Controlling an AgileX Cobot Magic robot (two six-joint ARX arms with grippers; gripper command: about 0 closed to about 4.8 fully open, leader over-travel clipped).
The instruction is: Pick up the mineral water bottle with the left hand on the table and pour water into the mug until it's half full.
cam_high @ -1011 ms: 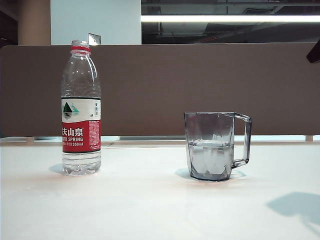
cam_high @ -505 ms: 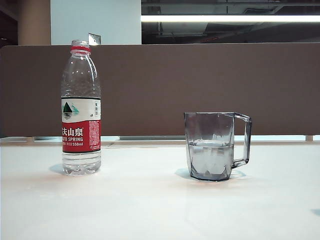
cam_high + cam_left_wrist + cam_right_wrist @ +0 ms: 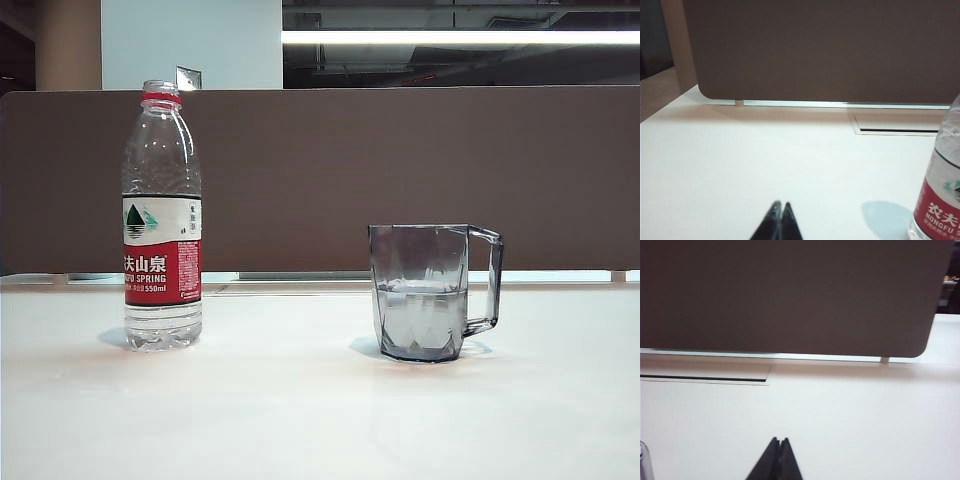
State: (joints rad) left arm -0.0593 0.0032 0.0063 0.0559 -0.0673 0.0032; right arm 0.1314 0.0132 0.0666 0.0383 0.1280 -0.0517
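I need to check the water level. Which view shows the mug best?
The exterior view: the mug stands whole on the table, side-on, its waterline about halfway up. The right wrist view catches only a clear sliver at the frame's edge, perhaps the mug. The left wrist view shows none of it, only the mineral water bottle.

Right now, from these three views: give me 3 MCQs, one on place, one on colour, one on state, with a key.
1. In the exterior view, the mineral water bottle stands where, relative to the mug?
A. left of it
B. right of it
C. inside it

2. The bottle's neck ring is:
A. blue
B. red
C. green

3. The left gripper and right gripper are:
A. both open
B. both shut, holding nothing
C. left shut on the bottle

Key: 1 A, bottle left, mug right on the table. 2 B, the ring is red. 3 B, each wrist view shows fingertips together, nothing between.
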